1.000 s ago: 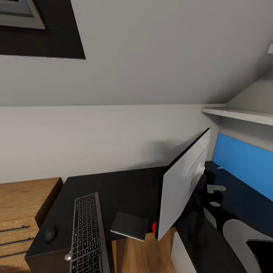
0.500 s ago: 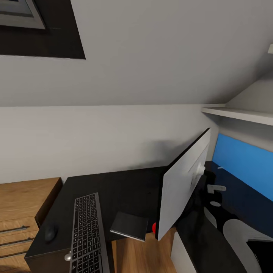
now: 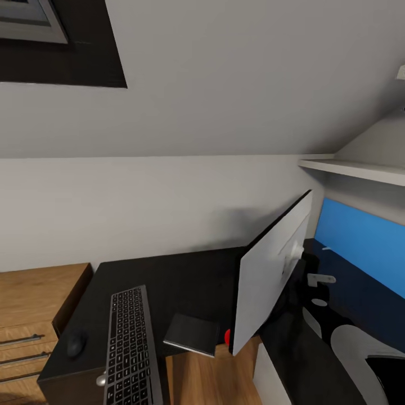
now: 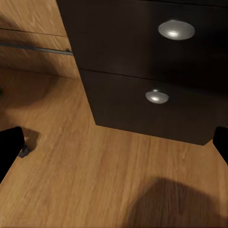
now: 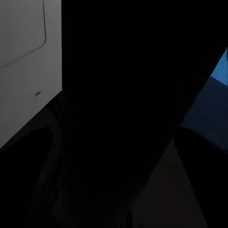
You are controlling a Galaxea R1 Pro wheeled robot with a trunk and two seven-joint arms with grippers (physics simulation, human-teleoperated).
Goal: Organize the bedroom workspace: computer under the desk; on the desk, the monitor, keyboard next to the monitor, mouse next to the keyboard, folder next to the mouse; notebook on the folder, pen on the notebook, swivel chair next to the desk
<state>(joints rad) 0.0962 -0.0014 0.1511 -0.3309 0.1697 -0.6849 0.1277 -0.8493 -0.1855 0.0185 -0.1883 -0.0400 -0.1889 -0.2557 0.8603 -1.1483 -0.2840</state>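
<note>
The desk has a glossy black top and a blue back panel. On it lie the keyboard, the small black mouse to its left, and the dark notebook, which overhangs the desk's inner edge. The monitor stands tilted with its grey back towards me and a red light at its low corner. My left gripper is open, with its fingertips wide apart, low over the wooden floor and facing the desk's dark drawers. In the right wrist view the monitor's grey back and some blue show, and the right gripper's fingers are apart on either side of a black part.
A light oak chest of drawers stands left of the desk. A white shelf runs above the blue panel. A pale white box edge shows below the monitor; I cannot tell what it is. Silver knobs stick out of the drawers.
The monitor's low corner with the red light has crept slightly to the left. Everything else looks the same.
</note>
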